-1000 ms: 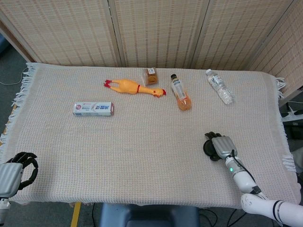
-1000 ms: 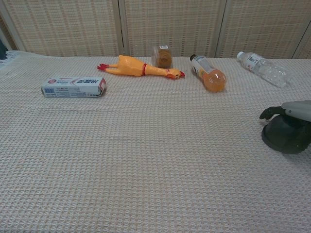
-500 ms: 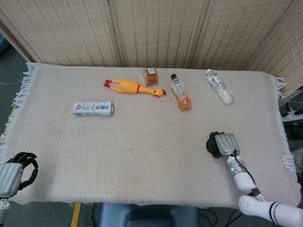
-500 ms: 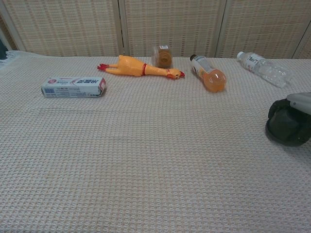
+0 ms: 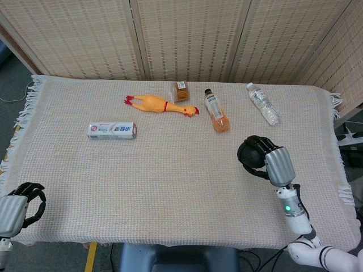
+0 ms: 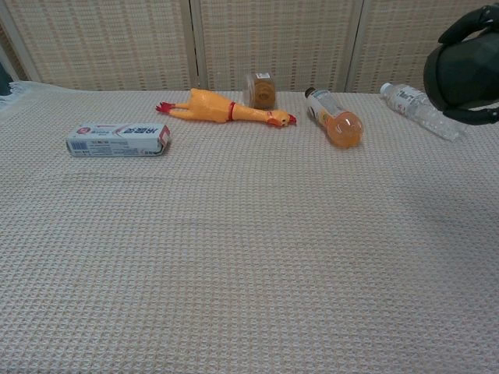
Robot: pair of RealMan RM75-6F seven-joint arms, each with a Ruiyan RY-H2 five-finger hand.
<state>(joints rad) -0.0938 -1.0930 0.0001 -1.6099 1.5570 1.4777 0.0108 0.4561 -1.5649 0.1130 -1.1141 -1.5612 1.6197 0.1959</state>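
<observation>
Right hand raised over the cloth, a dark round object in its grasp; left hand idling at the near corner.

I am holding the right hand [image 5: 262, 158] up above the woven tablecloth [image 5: 170, 187], its dark fingers [image 6: 460, 70] curling inward around a dark round object. Nearest to it, the orange drink bottle [image 5: 216, 111] is lying on its side, with the clear water bottle [image 5: 263, 103] lying further toward the right edge; both are well apart from the hand. Behind them I am seeing the small brown jar [image 5: 180, 91] just beside the rubber chicken [image 5: 161, 105], and the toothpaste box [image 5: 112, 130] lying flat to the left. My left hand [image 5: 16, 207] is sitting at the near left corner, fingers curling, gripping nothing.
</observation>
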